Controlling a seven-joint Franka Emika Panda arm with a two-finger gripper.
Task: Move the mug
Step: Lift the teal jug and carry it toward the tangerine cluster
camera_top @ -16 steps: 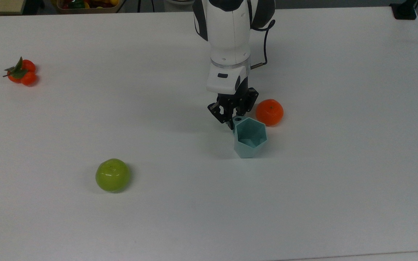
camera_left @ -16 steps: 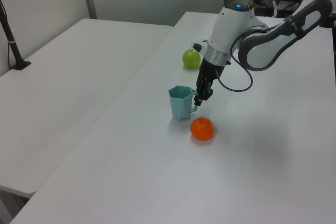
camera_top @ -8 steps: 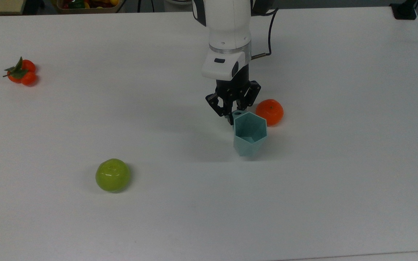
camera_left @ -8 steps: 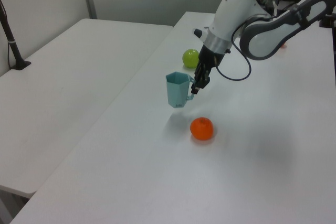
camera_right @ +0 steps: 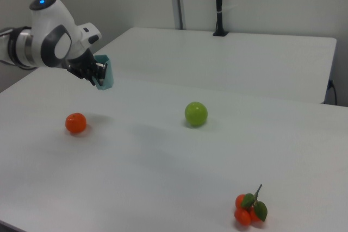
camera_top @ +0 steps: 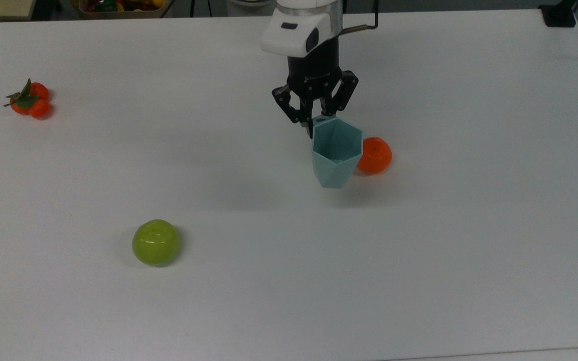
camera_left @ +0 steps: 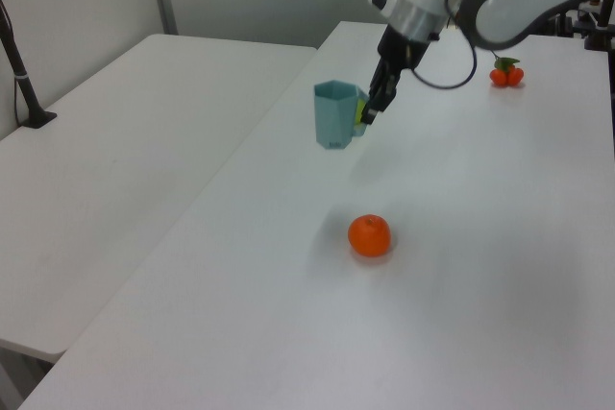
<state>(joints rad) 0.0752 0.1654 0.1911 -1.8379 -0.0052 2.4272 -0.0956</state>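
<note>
Teal mug airborne, fingers clamping handle

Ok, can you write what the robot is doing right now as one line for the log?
hand: shut on mug handle | mug: upright, held above table | orange: on table | phase: carrying

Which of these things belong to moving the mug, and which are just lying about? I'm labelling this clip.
In the job:
- mug, lifted clear of the table
- end effector, shut on the mug's handle

Lying about:
- orange
- green apple
- small orange fruits with leaves
</note>
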